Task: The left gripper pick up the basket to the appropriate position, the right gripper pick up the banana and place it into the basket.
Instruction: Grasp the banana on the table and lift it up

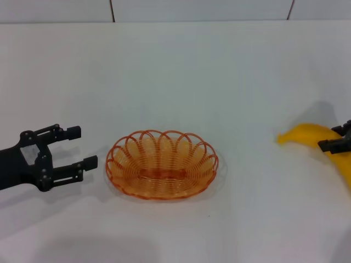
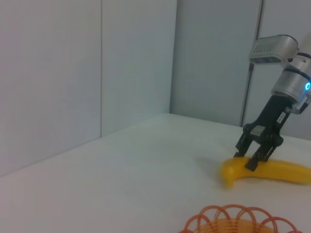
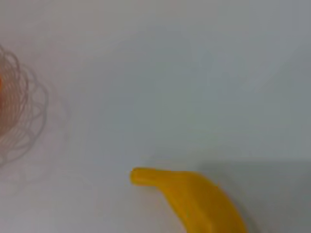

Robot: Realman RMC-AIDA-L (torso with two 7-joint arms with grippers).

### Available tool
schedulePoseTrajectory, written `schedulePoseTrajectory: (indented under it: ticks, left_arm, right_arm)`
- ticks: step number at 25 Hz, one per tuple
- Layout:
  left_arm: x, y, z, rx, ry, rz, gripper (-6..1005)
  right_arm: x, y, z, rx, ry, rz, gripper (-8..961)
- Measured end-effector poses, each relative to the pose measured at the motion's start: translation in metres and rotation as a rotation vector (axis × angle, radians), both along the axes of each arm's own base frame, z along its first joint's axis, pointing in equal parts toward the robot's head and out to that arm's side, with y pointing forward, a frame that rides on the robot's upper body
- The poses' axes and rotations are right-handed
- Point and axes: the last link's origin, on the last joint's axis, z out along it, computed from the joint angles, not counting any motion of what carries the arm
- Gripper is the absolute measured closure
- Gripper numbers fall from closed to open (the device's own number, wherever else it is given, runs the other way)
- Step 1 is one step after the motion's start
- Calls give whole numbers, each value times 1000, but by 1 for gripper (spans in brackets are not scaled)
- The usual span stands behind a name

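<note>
The orange wire basket [image 1: 162, 164] sits on the white table in the middle of the head view. Its rim shows in the left wrist view [image 2: 233, 219] and the right wrist view [image 3: 22, 116]. My left gripper [image 1: 82, 148] is open and empty, just left of the basket and apart from it. The yellow banana [image 1: 304, 134] lies on the table at the far right. My right gripper [image 1: 337, 137] straddles the banana's middle, not yet shut on it. The left wrist view shows that gripper [image 2: 246, 159] on the banana [image 2: 277, 174]. The banana's end shows in the right wrist view [image 3: 194, 199].
The white table [image 1: 175, 71] runs back to a pale panelled wall [image 2: 97, 73]. Bare table lies between the basket and the banana.
</note>
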Motion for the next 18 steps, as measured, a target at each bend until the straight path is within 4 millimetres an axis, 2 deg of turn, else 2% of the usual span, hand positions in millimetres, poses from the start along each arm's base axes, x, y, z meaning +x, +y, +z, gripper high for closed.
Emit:
schedulePoseTrajectory:
  ticks: [1, 6, 18]
  left_arm:
    - [0, 0, 0, 0, 0, 0, 203]
    - [0, 0, 0, -1, -1, 2, 203]
    - [0, 0, 0, -1, -2, 3, 203]
  right_arm:
    - [0, 0, 0, -1, 1, 0, 222]
    - [-1, -1, -3, -14, -6, 3, 445]
    - [-3, -2, -3, -23, -3, 6, 450]
